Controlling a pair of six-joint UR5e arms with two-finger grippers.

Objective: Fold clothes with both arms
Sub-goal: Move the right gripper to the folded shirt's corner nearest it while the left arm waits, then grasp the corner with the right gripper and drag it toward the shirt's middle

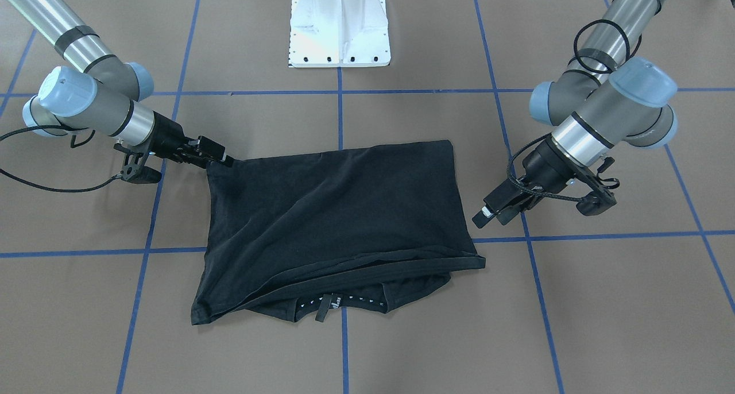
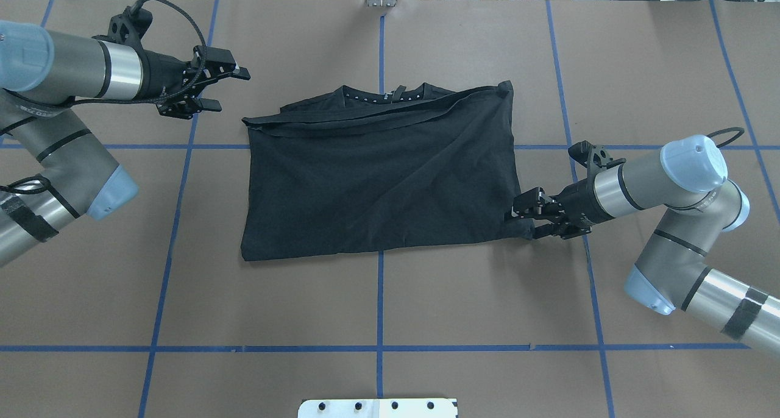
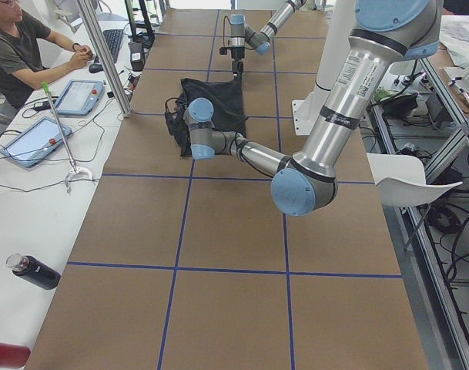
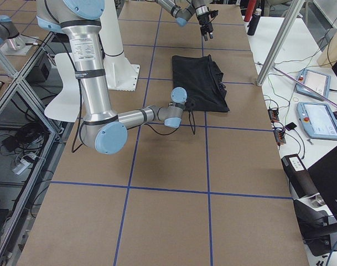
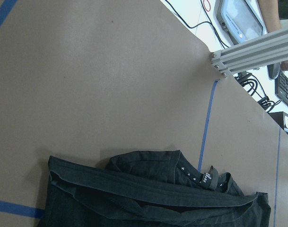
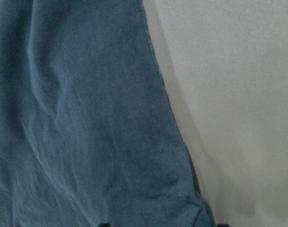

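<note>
T-shirt [image 2: 378, 186] lies folded on the desk [image 2: 487, 296], mid-desk. It forms a rough black rectangle straddling the centre blue tape line [image 2: 380, 296]. The collar [image 2: 390, 95] shows at the edge far from the robot, peeking out from under the folded-over top layer.

Right gripper [image 2: 519, 220] sits low at the shirt's near corner on the robot's right, jaws still wide open and starting to close on the fabric. The corner lies between them. In the right wrist view, cloth fills the left of the frame, its edge running down to that corner.

Left gripper [image 2: 226, 89] has its jaws wide apart and holds nothing. It sits beside the shirt's far corner on the robot's left, clear of the cloth. The left wrist view looks onto the collar side and bare desk beyond.
</note>
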